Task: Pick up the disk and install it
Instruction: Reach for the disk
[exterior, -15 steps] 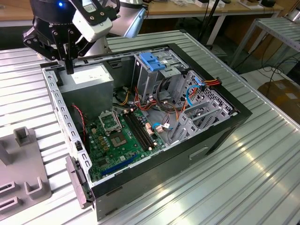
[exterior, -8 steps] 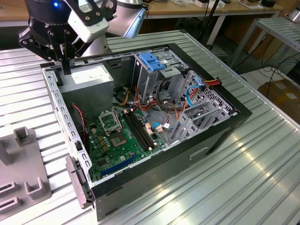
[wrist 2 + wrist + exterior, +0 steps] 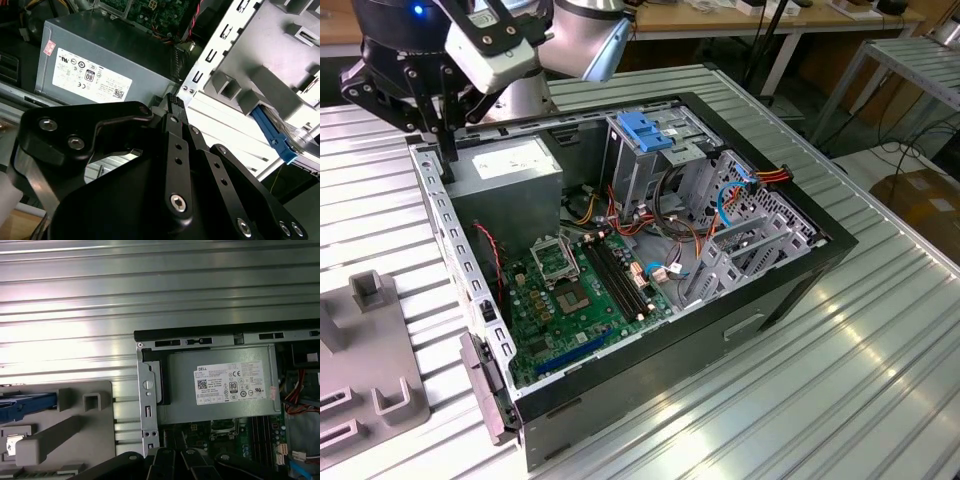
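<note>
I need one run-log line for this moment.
gripper: above corner of case, near power supply | disk: lying in grey fixture outside case | status: not picked

This was a robotics lab or workshop: a robot arm (image 3: 582, 30) stood over a ribbed metal table (image 3: 840, 350) that bore an open computer case (image 3: 650, 372), its green circuit board (image 3: 575, 305) bare, and a grey fixture plate (image 3: 370, 380), while wooden workbenches (image 3: 720, 22), loose cables (image 3: 910, 150) and a cardboard box (image 3: 925, 200) on the floor lay behind

Disk (image 3: 27, 406) rests in fixture (image 3: 85, 435) beside the case (image 3: 147, 405).
</note>
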{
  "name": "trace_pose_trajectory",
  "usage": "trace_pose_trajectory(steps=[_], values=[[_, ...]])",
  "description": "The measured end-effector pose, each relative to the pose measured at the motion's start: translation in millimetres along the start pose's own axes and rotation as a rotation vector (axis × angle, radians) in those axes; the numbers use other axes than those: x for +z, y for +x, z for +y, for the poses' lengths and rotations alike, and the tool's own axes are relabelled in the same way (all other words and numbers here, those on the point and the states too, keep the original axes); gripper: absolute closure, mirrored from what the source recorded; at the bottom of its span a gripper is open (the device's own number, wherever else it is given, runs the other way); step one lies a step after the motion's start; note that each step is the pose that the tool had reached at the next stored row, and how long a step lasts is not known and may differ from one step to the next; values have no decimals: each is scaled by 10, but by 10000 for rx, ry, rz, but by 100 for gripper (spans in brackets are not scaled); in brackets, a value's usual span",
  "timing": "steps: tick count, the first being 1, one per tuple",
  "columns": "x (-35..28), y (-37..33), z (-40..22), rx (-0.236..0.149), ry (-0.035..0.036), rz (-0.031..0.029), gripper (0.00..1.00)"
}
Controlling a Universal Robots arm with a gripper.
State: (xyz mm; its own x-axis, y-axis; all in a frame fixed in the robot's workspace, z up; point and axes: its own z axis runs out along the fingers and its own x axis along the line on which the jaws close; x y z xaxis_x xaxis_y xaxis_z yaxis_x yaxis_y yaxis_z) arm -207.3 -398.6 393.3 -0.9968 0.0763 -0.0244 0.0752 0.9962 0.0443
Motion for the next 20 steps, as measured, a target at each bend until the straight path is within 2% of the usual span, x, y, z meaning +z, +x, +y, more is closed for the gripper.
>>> trace_pose_trajectory(steps=[10,14,20], values=[[-5,182,-9,0,0,0,90],[-7,293,-9,-2,0,0,90],[-9,453,30,-2,-1,-1,90]])
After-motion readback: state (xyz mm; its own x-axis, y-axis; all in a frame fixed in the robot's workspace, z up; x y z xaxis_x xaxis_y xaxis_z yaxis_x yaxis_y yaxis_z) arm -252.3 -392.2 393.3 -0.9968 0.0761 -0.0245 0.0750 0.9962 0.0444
